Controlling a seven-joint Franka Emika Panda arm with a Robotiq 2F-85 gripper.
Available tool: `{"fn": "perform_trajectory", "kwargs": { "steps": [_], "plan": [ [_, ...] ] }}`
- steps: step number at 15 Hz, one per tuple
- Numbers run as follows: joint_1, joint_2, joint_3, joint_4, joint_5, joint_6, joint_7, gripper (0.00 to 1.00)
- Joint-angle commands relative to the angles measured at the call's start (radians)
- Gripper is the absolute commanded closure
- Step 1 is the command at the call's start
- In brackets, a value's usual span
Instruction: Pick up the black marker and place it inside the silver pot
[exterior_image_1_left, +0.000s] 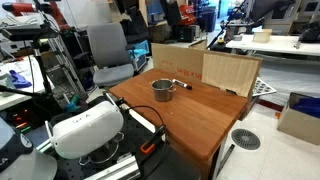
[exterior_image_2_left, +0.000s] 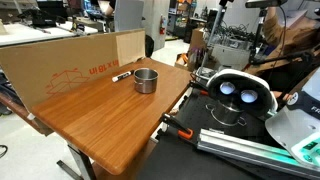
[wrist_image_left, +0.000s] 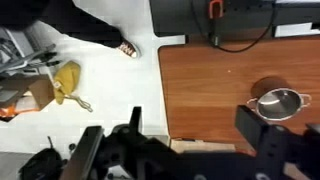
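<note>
The silver pot (exterior_image_2_left: 146, 80) stands upright on the wood table (exterior_image_2_left: 110, 120), near the far edge by the cardboard wall (exterior_image_2_left: 70, 62). The black marker (exterior_image_2_left: 121, 76) lies flat on the table, just beside the pot at about 9 o'clock in an exterior view. It is outside the pot and I can't tell if the 2 touch. Nothing holds the marker.

In the wrist view the gripper (wrist_image_left: 195, 150) sits at the bottom of the pic, at 6 o'clock. Its dark fingers (wrist_image_left: 262, 135) are spread wide apart w/ nothing between them, so it is let go and holds no thing. The pot (wrist_image_left: 279, 103) shows at about 3 o'clock in that pic, up and to the side of the gripper at approx 1 o'clock, well apart from it. The pot's short handle sticks out toward 9 o'clock there. I can't make out the marker in the wrist view. The table (wrist_image_left: 210, 90) fills the 3 o'clock half and white floor fills the 9 o'clock half.

In an exterior view the pot (exterior_image_1_left: 163, 89) is near the mid-back of the table (exterior_image_1_left: 190, 115), the cardboard wall (exterior_image_1_left: 230, 72) stands at its 2 o'clock, and a grey chair (exterior_image_1_left: 108, 50) is at 10 o'clock, off the table. The white robot arm (exterior_image_1_left: 85, 130) is at 7 o'clock from the pot, far from it
</note>
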Motion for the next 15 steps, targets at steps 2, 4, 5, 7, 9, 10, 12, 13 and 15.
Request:
{"fn": "perform_trajectory", "kwargs": {
  "steps": [2,4,5,7,9,10,12,13,15],
  "plan": [
    [0.004,-0.001,-0.003,0.002,-0.002,-0.003,0.003,0.0],
    [0.004,-0.001,-0.003,0.002,-0.002,-0.003,0.003,0.0],
    [0.004,-0.001,-0.003,0.002,-0.002,-0.003,0.003,0.0],
    [0.004,-0.001,-0.003,0.002,-0.002,-0.003,0.003,0.0],
    [0.004,-0.001,-0.003,0.002,-0.002,-0.003,0.003,0.0],
    [0.004,-0.001,-0.003,0.002,-0.002,-0.003,0.003,0.0],
    [-0.014,0.004,0.016,0.004,-0.034,0.021,0.021,0.0],
    [-0.016,0.009,0.022,0.011,-0.044,0.02,0.022,0.0],
    [-0.014,0.022,0.031,0.03,-0.058,0.019,0.03,0.0]
  ]
}}
